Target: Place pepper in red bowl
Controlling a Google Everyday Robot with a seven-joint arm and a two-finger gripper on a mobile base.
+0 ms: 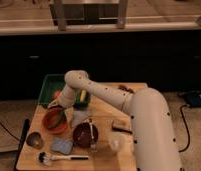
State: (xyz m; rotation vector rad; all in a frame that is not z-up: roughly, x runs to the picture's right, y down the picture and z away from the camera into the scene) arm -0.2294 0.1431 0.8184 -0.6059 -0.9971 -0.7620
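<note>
The red bowl (55, 120) is round and orange-red with a bright rim. It sits on the left part of the wooden table (106, 107). My gripper (55, 103) hangs at the end of the white arm (101, 92), just above the far rim of the red bowl and at the near edge of the green tray (50, 82). A small red thing (56, 94), perhaps the pepper, shows right behind the gripper at the tray's edge. I cannot tell whether it is held or lies in the tray.
A dark maroon bowl (85, 134) with a utensil stands right of the red bowl. A pale object (80, 117) lies between them. A yellow item (83, 95) is in the tray. A grey bowl (34, 140), blue sponge (61, 146), brush (59, 158) and clear cup (115, 142) line the front.
</note>
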